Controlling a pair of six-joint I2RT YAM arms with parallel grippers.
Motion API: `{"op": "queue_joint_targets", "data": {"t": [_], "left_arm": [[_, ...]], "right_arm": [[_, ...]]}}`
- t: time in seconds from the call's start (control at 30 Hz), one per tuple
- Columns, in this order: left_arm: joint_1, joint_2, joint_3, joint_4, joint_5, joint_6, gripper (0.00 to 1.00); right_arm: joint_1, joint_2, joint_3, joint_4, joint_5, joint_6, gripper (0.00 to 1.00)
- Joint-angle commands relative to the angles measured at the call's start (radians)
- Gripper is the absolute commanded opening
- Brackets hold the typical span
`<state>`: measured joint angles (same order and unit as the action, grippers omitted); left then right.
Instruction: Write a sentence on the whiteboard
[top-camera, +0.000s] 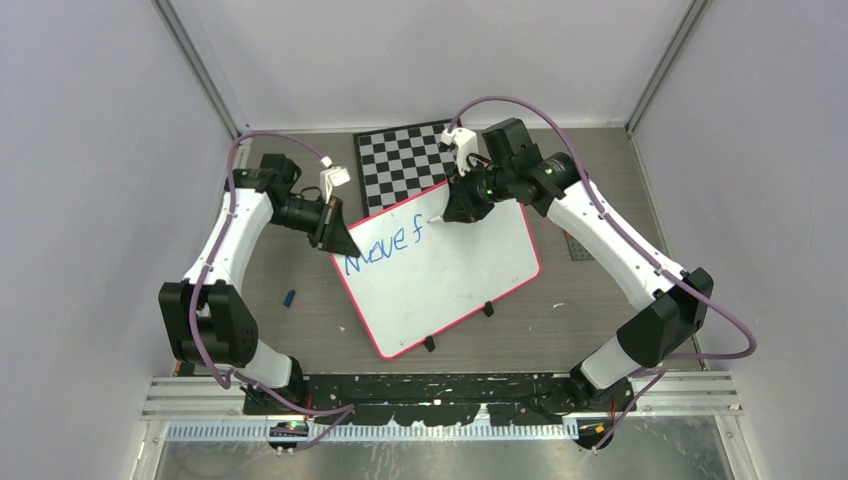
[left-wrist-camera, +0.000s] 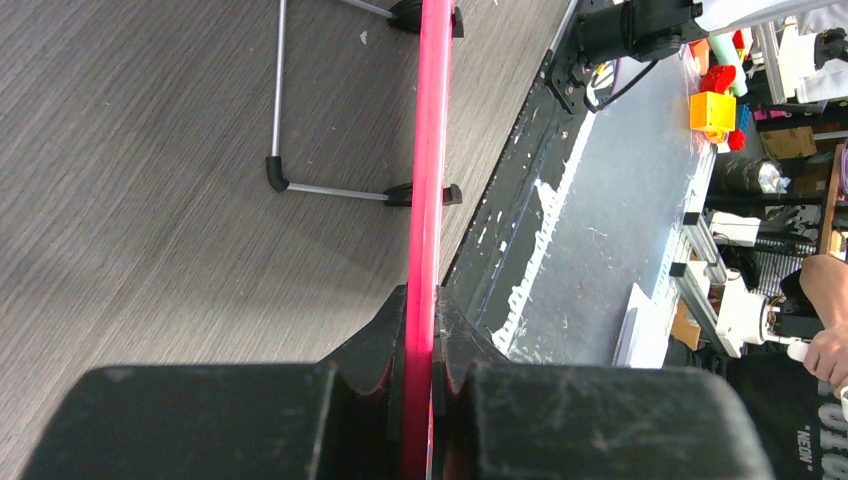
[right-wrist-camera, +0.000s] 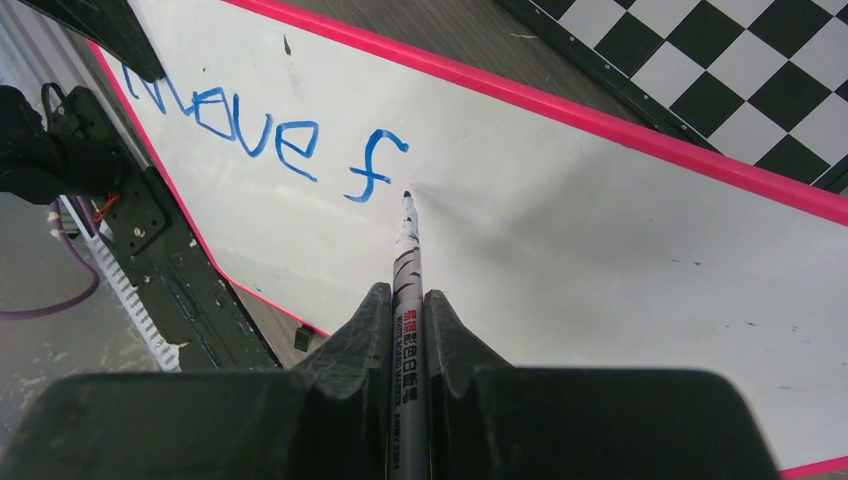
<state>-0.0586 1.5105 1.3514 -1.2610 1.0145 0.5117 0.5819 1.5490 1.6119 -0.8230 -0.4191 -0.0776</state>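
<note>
The grey, wood-grained worktop (top-camera: 300, 330) carries the whiteboard (top-camera: 450, 290), a glossy white rectangle with rounded corners and a thin pink rim, set slantwise between the two claws. A matte black-and-white checkered board (top-camera: 400, 160) lies just beyond the right claw (right-wrist-camera: 408, 300), its near corner hidden by the whiteboard's far edge. The left claw (left-wrist-camera: 420, 310) is clamped on the whiteboard's rim. Only its wrist view shows that rim edge-on between the black pads, with a thin wire stand (left-wrist-camera: 280, 110) behind. The right claw is closed on a slim printed marker (right-wrist-camera: 407, 255), whose dark tip is at the surface just right of the blue sentence (right-wrist-camera: 270, 140), which reads "Move f". A small blue piece (top-camera: 289, 298) lies on the worktop near the left claw.
</note>
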Motion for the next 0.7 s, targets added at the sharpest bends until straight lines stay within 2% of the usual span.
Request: {"op": "queue_joint_targets", "data": {"t": [0.0,0.67], "left_arm": [[-0.038,0.007,-0.015,0.084,-0.137,0.062,0.00],[-0.038,0.010,-0.019,0.084,-0.141,0.066,0.00]], "right_arm": [[-0.002,0.000,0.032,0.044,0.019,-0.003,0.00],[0.010,-0.007,-0.029,0.044,-0.003,0.006,0.00]]}}
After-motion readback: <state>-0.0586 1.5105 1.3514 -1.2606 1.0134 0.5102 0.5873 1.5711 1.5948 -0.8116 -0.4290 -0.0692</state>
